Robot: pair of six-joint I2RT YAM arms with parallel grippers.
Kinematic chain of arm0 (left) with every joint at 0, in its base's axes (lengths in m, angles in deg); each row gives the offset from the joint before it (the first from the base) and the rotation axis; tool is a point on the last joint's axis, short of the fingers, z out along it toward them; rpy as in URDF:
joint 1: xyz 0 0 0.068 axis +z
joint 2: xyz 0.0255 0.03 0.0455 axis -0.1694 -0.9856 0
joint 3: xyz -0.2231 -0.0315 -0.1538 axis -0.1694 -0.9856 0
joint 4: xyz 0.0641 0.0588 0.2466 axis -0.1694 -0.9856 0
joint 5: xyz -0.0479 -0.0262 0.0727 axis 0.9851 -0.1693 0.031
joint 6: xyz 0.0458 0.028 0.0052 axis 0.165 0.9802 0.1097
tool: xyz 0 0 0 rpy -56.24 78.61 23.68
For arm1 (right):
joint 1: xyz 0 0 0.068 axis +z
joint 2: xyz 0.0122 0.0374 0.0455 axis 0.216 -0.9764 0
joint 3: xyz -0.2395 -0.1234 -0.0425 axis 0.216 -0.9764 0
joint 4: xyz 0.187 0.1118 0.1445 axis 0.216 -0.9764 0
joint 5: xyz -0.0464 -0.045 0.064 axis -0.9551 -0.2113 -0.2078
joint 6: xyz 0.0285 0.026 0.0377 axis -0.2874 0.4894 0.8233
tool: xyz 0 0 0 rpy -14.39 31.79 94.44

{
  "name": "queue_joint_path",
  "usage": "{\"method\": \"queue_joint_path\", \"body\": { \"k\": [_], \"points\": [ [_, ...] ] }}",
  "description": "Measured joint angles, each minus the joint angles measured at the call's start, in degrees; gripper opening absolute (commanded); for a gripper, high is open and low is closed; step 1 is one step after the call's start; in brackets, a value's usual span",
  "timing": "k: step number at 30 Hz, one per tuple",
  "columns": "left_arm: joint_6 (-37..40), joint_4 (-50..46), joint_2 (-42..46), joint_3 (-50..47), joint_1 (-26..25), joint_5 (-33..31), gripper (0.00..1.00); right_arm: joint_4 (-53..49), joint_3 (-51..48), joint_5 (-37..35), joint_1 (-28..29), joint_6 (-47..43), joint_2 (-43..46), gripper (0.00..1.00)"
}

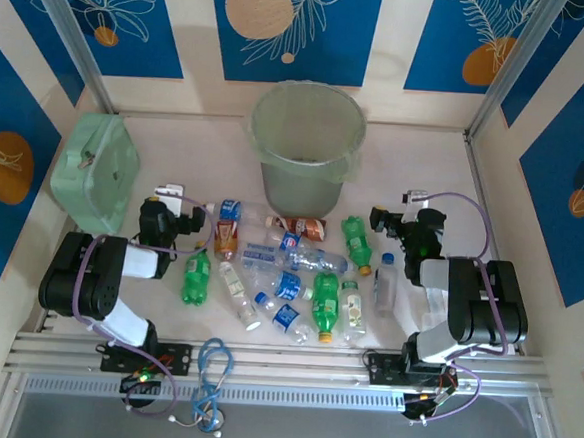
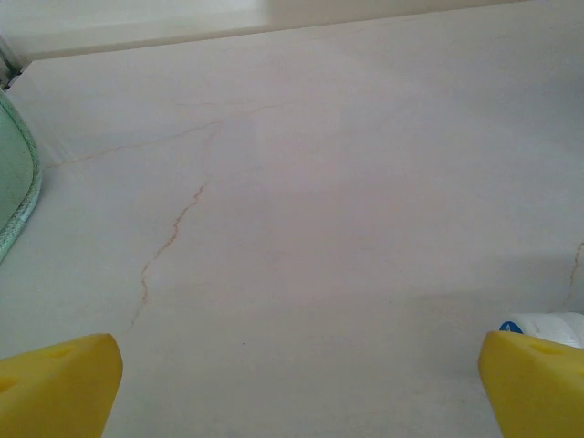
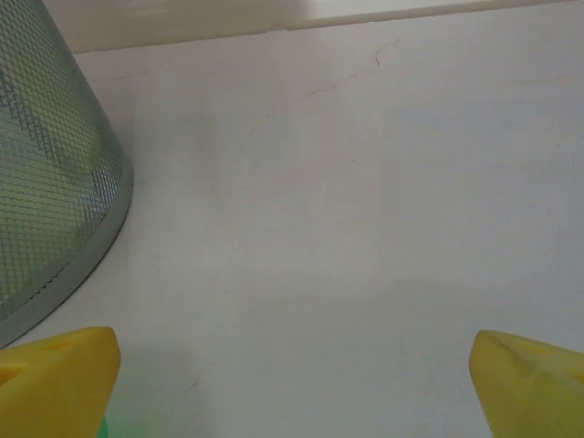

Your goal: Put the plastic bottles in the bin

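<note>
At far centre the bin (image 1: 303, 175), plastic bottles (image 1: 325, 294) scattered just before it, flat case (image 1: 97, 170) at far left

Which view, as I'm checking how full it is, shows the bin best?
Top external: the whole bin shows from above, with its rim, open mouth and inside. The right wrist view catches a slice of its wall at the left edge.

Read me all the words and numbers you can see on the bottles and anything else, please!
No text here can be read.
Clear bottles, blue labels: too small.
Green bottles, labels: too small.
Brown-labelled bottle: blurred.
White cap, blue mark, left wrist view: blurred.
Bin and green case: no writing visible.
</note>
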Motion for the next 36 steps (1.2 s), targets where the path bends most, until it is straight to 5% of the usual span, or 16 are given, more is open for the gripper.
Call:
{"method": "queue_joint_path", "body": {
  "k": [24, 26, 31, 34, 36],
  "points": [
    [0.00, 0.00, 0.00, 0.00, 0.00, 0.00, 1.00, -1.01, 0.35, -0.83, 0.50, 0.02, 0.17, 0.99],
    [0.00, -3.28, 0.50, 1.25, -0.02, -0.15, 1.00, -9.64, 3.72, -5.75, 2.67, 0.09, 1.99, 0.99],
    [-2.99, -28.70, 10.14, 17.27, -0.44, -6.08, 0.96, -42.45, 28.61, -11.74, 7.10, 9.16, 12.44, 0.99],
    [-9.44, -40.17, 17.42, 29.22, -0.48, -8.94, 0.92, -52.00, 33.77, -7.76, 0.66, 19.87, 19.78, 0.89],
    [-15.30, -47.15, 21.68, 35.43, -0.59, -8.87, 0.91, -61.29, 35.36, -5.70, -5.84, 25.20, 21.14, 0.96]
  ]
}}
